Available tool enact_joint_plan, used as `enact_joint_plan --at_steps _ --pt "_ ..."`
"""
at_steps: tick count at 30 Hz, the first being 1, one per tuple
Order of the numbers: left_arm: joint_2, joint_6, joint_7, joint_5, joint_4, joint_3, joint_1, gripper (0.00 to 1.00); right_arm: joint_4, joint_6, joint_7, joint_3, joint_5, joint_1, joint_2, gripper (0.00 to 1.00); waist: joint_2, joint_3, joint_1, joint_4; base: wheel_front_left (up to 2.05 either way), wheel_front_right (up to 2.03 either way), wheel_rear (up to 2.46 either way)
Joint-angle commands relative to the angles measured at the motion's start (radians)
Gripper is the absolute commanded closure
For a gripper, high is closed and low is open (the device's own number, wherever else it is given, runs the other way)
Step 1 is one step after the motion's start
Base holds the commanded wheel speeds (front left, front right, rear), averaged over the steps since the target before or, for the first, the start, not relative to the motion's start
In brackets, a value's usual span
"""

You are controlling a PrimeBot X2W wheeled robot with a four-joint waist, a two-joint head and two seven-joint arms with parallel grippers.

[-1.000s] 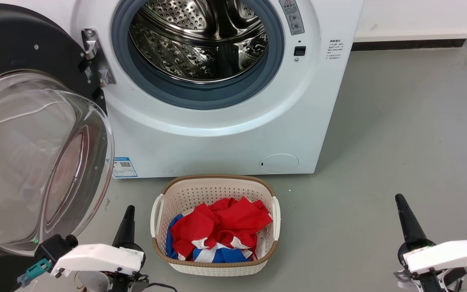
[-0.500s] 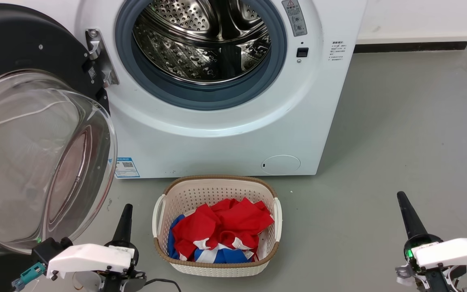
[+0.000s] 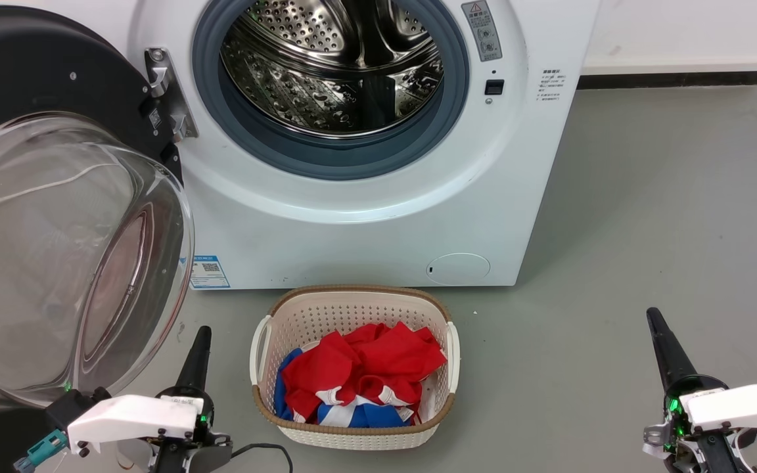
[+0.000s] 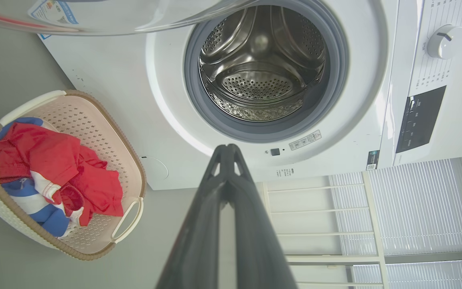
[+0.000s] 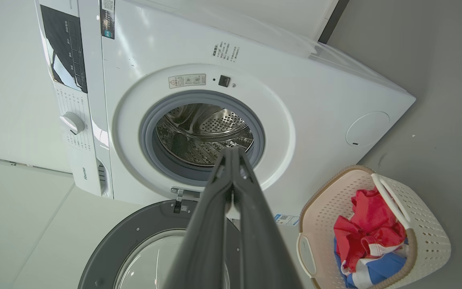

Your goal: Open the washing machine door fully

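The washing machine door (image 3: 56,230) hangs swung wide at the left of the washing machine (image 3: 378,223), its glass bowl near the left gripper (image 3: 200,336) — a careless lift of that arm could knock it. That gripper and the right gripper (image 3: 653,320) both have fingers pressed together, empty. A laundry basket (image 3: 352,295) of red clothes (image 3: 365,361) sits between them — clear of the door's swing, I judge.

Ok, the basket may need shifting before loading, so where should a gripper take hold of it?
Probably the white loop handle on the left side of the laundry basket, coming from above with the left gripper: it stands clear of the rim, looks thin enough for the jaws, and is nearest that arm.
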Motion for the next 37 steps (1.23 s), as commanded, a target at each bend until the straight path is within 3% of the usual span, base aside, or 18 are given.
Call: enact_joint_plan --at_steps 1,37 --pt "0.001 -0.011 0.007 -0.025 -0.01 0.01 -0.02 1.0 0.0 0.0 0.006 -0.005 0.027 -0.024 0.003 1.0 0.0 -0.001 0.0 0.001 0.0 0.0 0.0" --pt "-0.013 -0.049 0.076 -0.274 -0.014 0.068 -0.02 1.0 0.036 0.0 0.06 -0.04 0.295 -0.048 0.016 1.0 0.0 -0.012 0.0 0.019 0.0 0.0 0.0"
